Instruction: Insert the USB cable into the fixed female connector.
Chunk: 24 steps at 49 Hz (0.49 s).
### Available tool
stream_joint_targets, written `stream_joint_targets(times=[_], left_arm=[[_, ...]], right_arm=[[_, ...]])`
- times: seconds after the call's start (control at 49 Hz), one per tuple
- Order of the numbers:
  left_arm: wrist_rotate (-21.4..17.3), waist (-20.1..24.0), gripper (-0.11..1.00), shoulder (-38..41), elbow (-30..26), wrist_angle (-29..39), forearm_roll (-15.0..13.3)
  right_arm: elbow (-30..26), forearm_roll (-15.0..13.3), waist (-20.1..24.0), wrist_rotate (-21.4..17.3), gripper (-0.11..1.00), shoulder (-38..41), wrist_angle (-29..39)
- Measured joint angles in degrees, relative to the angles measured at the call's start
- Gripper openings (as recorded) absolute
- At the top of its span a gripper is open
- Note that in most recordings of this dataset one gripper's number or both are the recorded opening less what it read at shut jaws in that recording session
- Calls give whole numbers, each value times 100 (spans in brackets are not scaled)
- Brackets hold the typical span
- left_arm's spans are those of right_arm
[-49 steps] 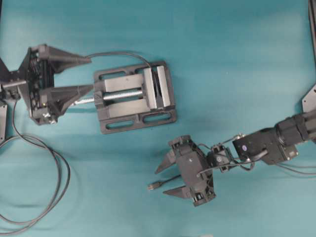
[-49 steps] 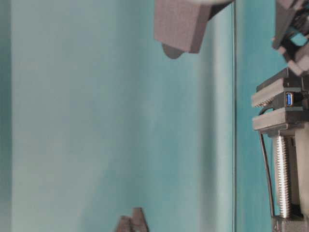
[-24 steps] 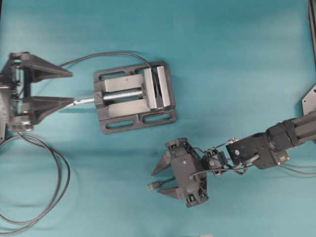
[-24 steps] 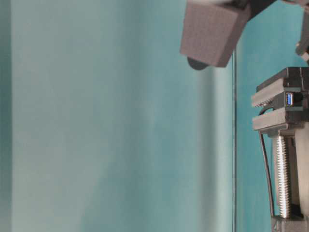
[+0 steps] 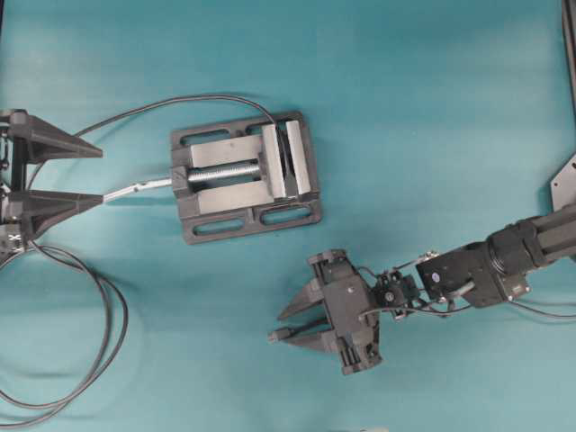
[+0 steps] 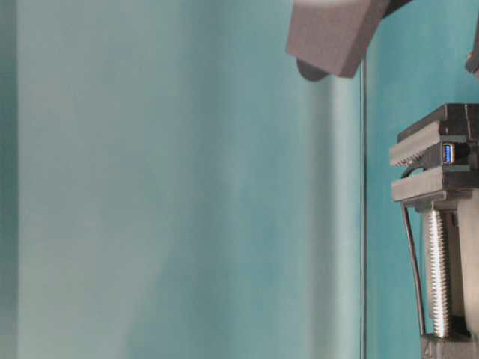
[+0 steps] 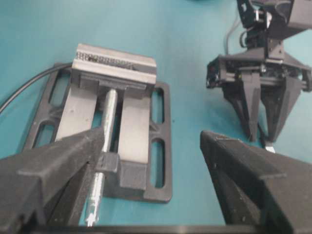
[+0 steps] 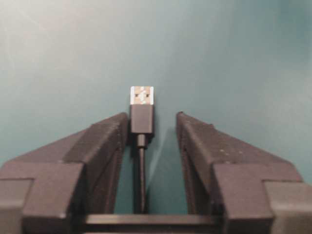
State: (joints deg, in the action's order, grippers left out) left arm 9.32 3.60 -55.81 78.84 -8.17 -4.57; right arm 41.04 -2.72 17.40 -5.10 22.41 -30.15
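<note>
1. The right gripper point(image 8: 152, 129) is lowered over the thin dark grey USB cable point(image 8: 141, 109); its jaws are partly spread, one finger touching the small black plug while a gap is seen on the other side.
2. The plug's metal tip is seen just past the fingertips, lying on the teal counter point(image 5: 432, 108).
3. The left gripper point(image 5: 97, 176) is held with jaws spread wide and nothing between them, at the counter's left edge, near the screw handle of the grey metal vise point(image 5: 245, 175).
4. The small black fixed female connector point(image 6: 447, 153), showing a blue insert, is clamped in the vise.
5. A thicker black looping cable point(image 5: 108, 310) is laid below the left gripper.
</note>
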Motion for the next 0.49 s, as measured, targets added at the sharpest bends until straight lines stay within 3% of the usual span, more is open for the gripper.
stream_joint_targets(times=[0.49], left_arm=[[0,0,97,-44,211,0,0]], right_arm=[[53,18,132,9,29,0,-9]])
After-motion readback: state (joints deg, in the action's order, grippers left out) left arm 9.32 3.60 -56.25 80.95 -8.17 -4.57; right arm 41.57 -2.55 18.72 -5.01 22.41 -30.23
